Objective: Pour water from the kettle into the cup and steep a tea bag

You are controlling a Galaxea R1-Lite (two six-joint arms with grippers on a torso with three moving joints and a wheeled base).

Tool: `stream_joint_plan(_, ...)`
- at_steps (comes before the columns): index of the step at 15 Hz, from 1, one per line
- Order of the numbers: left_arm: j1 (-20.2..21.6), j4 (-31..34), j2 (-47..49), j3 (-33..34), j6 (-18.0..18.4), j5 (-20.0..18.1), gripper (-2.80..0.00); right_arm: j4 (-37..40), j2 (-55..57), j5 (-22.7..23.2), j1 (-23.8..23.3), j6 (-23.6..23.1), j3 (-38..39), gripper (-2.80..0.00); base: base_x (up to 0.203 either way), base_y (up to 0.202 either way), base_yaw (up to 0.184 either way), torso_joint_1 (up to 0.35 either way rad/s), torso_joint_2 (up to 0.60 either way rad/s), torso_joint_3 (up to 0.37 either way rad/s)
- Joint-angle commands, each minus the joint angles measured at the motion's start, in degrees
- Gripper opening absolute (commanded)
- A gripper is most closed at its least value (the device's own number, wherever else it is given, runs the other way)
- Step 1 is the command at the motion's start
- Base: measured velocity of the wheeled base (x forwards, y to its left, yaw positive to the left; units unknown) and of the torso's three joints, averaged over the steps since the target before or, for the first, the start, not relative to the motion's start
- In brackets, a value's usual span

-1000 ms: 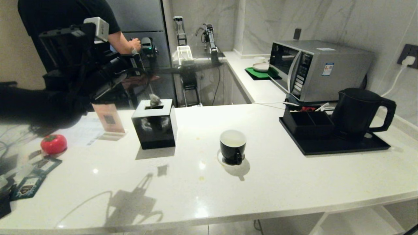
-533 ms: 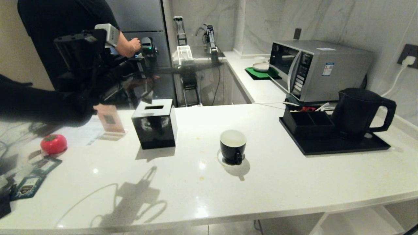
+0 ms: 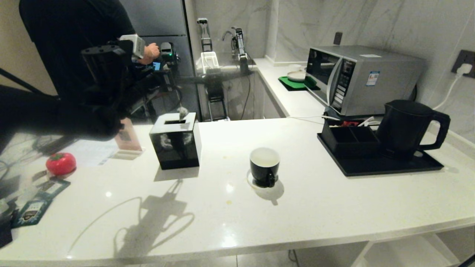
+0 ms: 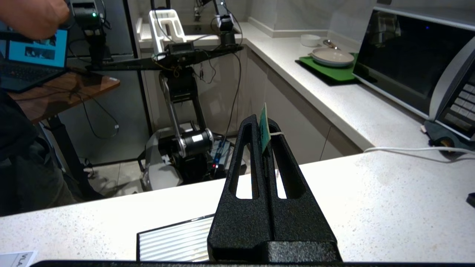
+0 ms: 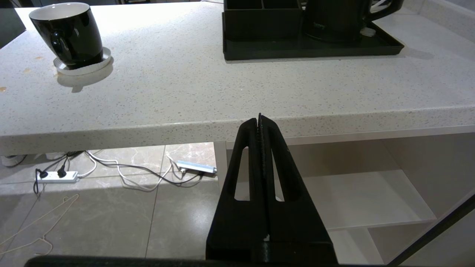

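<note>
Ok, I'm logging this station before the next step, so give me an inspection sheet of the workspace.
Surface: pale counter, a few small stains near the cup.
Job's things: cup on a coaster; kettle on black tray; tea bag dangling over tissue box.
Clutter: red tomato-shaped thing, teal packets, card stand, organizer.
Grippers: left gripper raised, fingers shut on the tea bag's tag; right gripper at the counter's front edge, shut, empty.
Cables: white cord to wall socket.
Surroundings: microwave; person behind.
</note>
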Motion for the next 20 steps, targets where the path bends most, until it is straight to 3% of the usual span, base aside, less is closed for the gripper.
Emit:
stream_joint_plan(1,0.02,-0.45,1.45,-0.15,-0.06,-0.03,-2.80,-0.01,-0.02,0.03,0.02,0.02,0.00,-2.80,0.000,0.000,0.000,0.000,0.00,0.000)
stream_joint_plan(7,1.11,-0.19,7.23,-8.13,-0.06,-0.04,-2.80,-0.01,-0.02,-0.05,0.02,0.02,0.00,-2.80,0.000,0.000,0.000,0.000,0.00,0.000)
stream_joint_plan(20,1.25,-0.71,11.38,-9.02,0.47,-0.21,-2.80,-0.01,-0.02,0.03,0.02,0.02,0.00,-2.80,0.000,0.000,0.000,0.000,0.00,0.000)
